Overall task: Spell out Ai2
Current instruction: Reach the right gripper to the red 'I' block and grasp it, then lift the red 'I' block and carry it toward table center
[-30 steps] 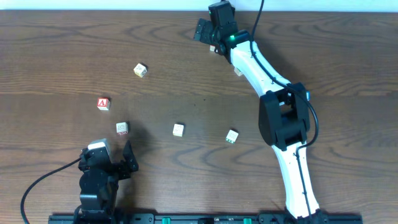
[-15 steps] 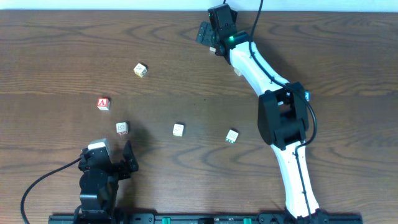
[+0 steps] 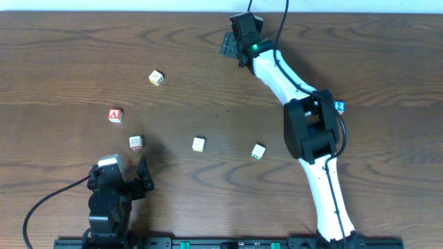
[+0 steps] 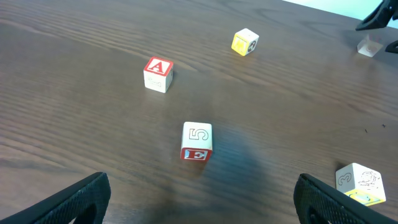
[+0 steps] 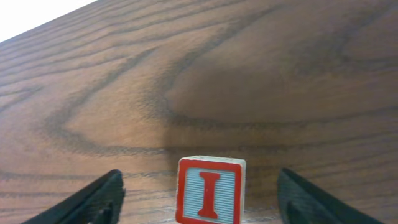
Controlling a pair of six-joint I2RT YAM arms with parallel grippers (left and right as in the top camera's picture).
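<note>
Currently the right claw (image 5: 199, 179) is stretched to the far edge of the table (image 3: 55, 55), with the "I" cube (image 5: 210, 190) resting on the wood directly between its two dark fingers. Its jaws are apart, and a strip of bare table shows on each side of the cube, so nothing is gripped yet. In the right wrist view the cube's red-bordered face with the red letter I is turned toward the camera, upright. Being a cube, it has no long axis to line up with; its sides look roughly square to the fingers. It sits a little nearer the finger on the right of that picture than the one on the left. To my eye, the coming move depends on that centring: the jaws need only come together where they are.

From overhead, the "A" cube (image 3: 115, 115) lies well apart, on the left half of the table, with a cube marked 5 and E (image 3: 136, 142) near it. The left claw (image 3: 142, 178) waits at the near edge just below those two, jaws wide apart and empty, so the left arm is much the closer one to the "A". The blue "2" cube (image 3: 339, 106) sits just beside the right arm's elbow. A yellowish cube (image 3: 156, 77), a cream cube (image 3: 199, 144) and a green-faced cube (image 3: 258, 151) are scattered across the middle
</note>
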